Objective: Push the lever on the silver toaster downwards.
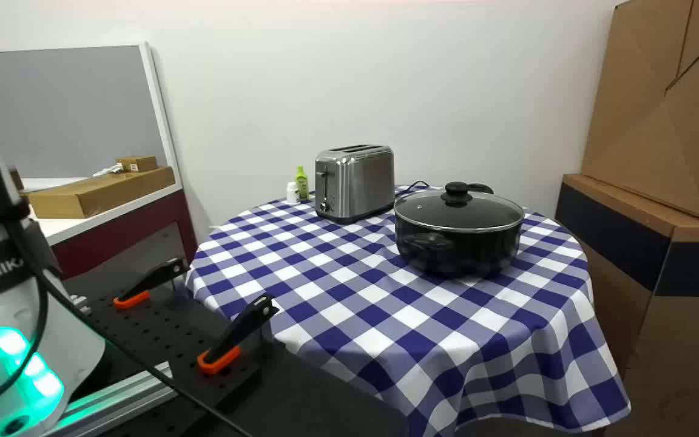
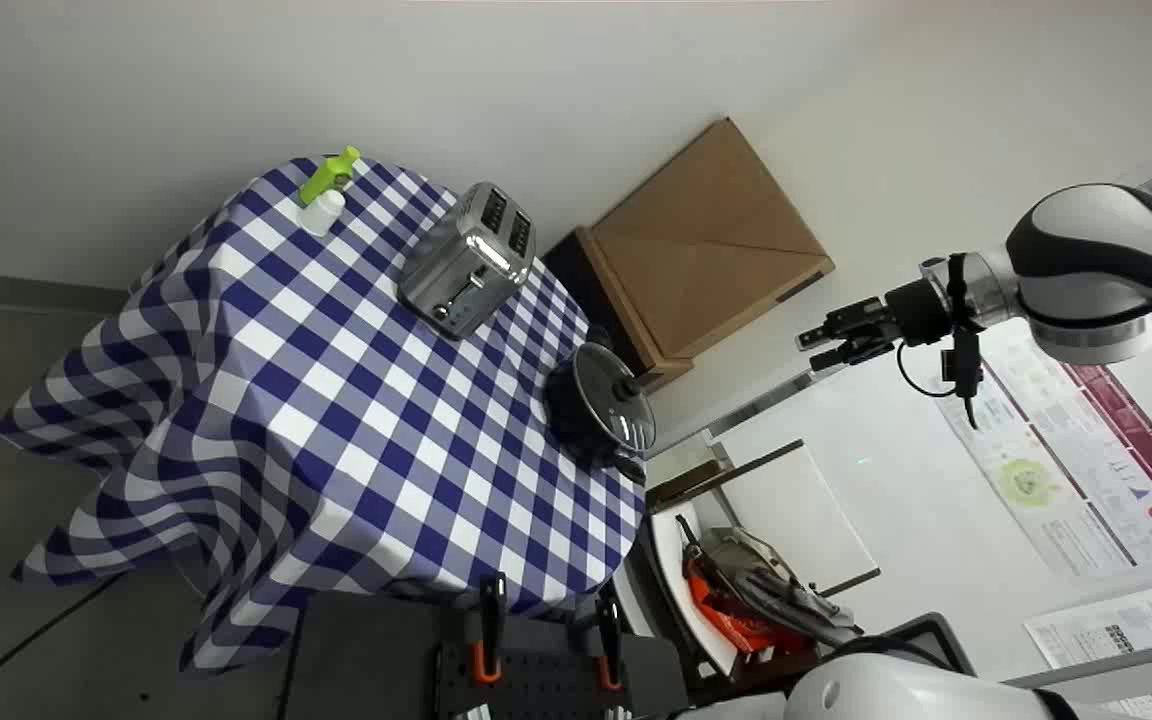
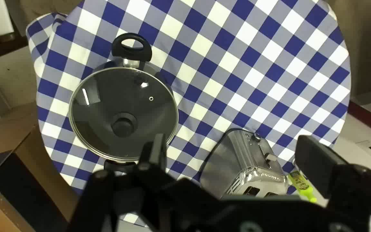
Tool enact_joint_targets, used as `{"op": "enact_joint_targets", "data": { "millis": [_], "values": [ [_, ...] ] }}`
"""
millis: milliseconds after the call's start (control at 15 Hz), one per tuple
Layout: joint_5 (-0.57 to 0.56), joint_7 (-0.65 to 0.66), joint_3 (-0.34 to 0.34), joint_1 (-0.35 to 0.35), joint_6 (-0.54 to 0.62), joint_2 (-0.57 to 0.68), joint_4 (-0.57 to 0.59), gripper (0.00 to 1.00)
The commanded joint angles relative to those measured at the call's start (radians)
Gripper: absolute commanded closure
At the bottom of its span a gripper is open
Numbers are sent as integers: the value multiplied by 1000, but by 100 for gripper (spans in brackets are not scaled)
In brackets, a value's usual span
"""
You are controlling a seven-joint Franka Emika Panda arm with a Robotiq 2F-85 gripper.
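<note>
Silver toaster [image 1: 364, 185] at the far side, gripper [image 3: 231, 141] spread wide and well apart from it

In the wrist view the two fingers [image 3: 316, 161] stand far from each other, with open space between them. In an exterior view the arm [image 2: 1091, 250] extends from the right, the gripper in the air and apart from the tablecloth [image 1: 325, 276].

The toaster stands upright on the far part of that blue-and-white checked cloth. Its lever [image 3: 271, 157] sits in the upper part of the end face, above a round knob [image 3: 256, 137]. To the toaster's left, near it, a white bottle [image 1: 292, 193] and a green bottle [image 1: 302, 184] stand side by side. Nearer, and to the right, is a black pot [image 1: 477, 252] covered by a glass lid [image 1: 455, 215]. Beyond the cloth at right, one cardboard box [image 1: 659, 139] rests on another; at near left, two orange-and-black clamps [image 1: 237, 334] are set on a black perforated plate [image 1: 161, 328].
</note>
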Motion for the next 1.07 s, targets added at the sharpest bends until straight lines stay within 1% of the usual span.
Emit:
{"op": "enact_joint_targets", "data": {
  "millis": [0,67,133,200,333,400,533,600,667,733,867,1000],
  "values": [
    [9,-7,16,-20,-2,3,2,25],
    [8,-6,24,-15,6,10,2,28],
    [8,-4,30,-13,9,13,2,33],
    [8,0,41,-7,17,16,1,42],
    [13,2,61,3,30,28,1,56],
    [17,6,74,9,45,35,0,64],
    [26,9,100,25,94,55,-3,80],
    [27,9,112,32,125,67,-7,86],
    [28,9,126,41,156,82,-11,95],
    [29,7,138,50,190,100,-15,99],
    [28,10,161,63,262,137,-26,100],
    [24,22,185,74,364,184,-40,100]
  ]
}}
